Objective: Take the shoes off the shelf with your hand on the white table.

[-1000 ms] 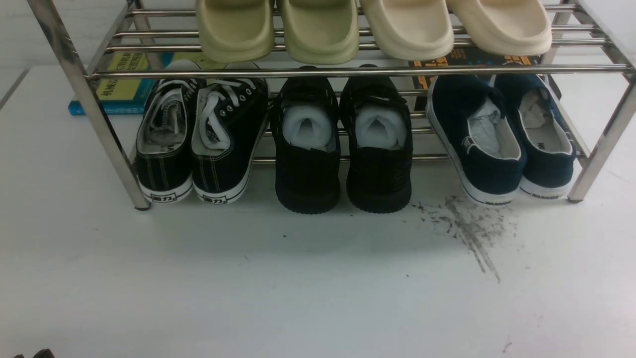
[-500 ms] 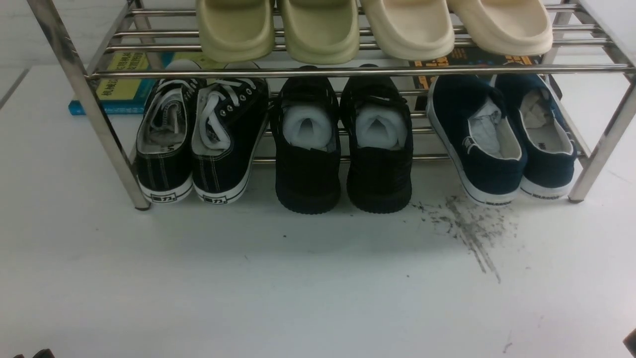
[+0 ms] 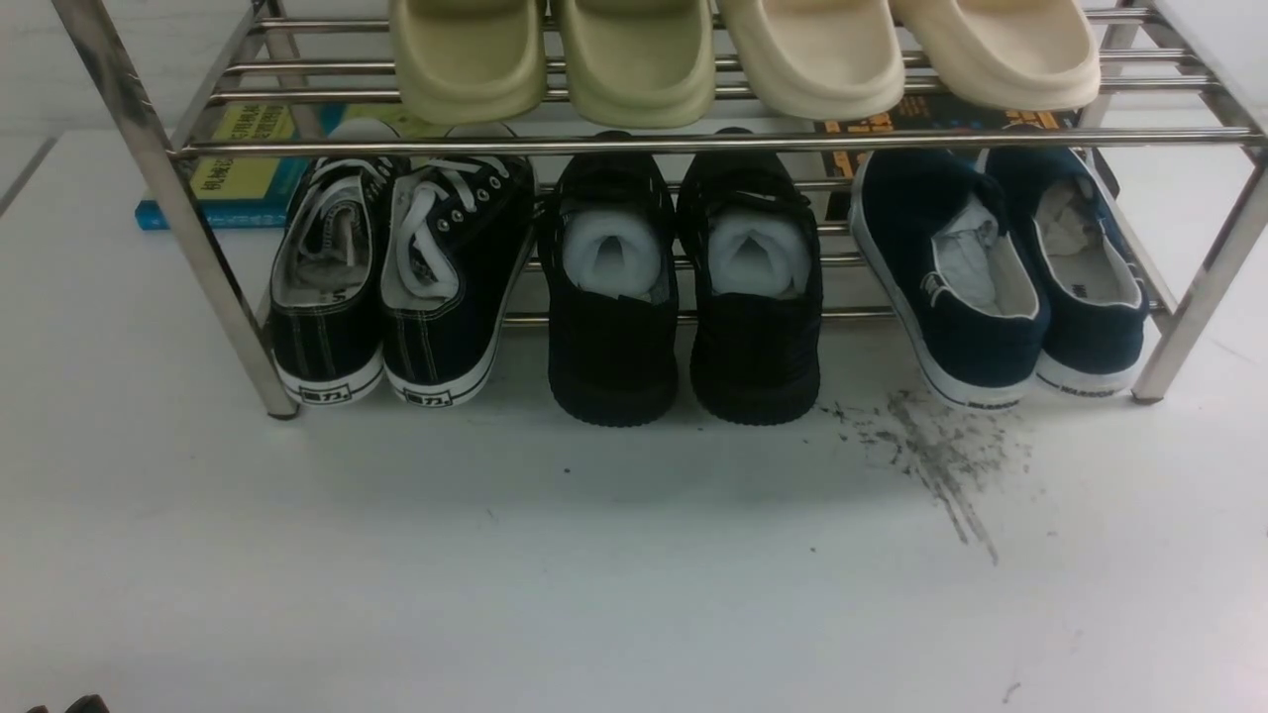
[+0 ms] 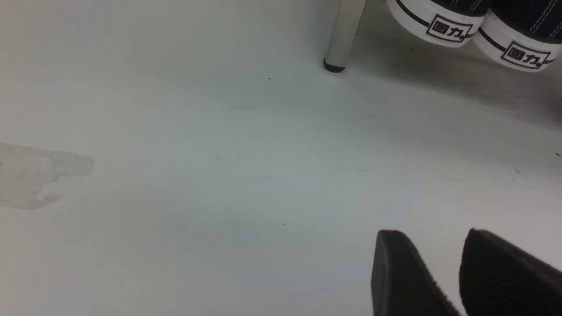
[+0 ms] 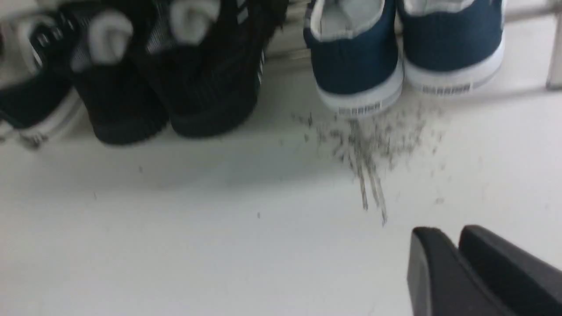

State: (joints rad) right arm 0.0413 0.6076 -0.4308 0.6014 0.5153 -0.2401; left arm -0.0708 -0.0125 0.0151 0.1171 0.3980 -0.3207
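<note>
**Shoes** (image 3: 996, 277): navy pair, white soles, paper stuffing. They sit on the lower tier of the shelf (image 3: 693, 144) at its right end, with the heels toward the robot and overhanging the front bar. The left shoe is angled, and the two touch side by side.

**Right gripper** (image 5: 448, 230): high over the table (image 3: 594, 574), with its jaws drawn almost together and nothing between them. The shoes (image 5: 355, 66) lie ahead of it and well apart. Only bare table and the scuffs (image 5: 364, 149) lie between.

**Left gripper** (image 4: 432, 235): jaws slightly parted, holding nothing. It hangs over bare table near the shelf's left front leg (image 4: 344, 35), well apart from the shoes.

**Black pair** (image 3: 684, 297): lower tier, middle, white stuffing. They stand just beside the shoes on their left but do not touch them.

**Sneakers** (image 3: 396, 287): lower tier, left end, white laces.

**Green slides** (image 3: 555, 59) and **cream slides** (image 3: 911, 50): upper tier. The cream pair sits directly above the shoes.

**Top bar** of the shelf: crosses in front of the shoes' toes, while the heels stay clear below it.

**Right front leg** (image 3: 1199, 287): just beside the right shoe's heel.

**Books**: a blue-yellow one (image 3: 238, 178) lies behind the left end and a dark one (image 3: 941, 119) behind the right.
</note>
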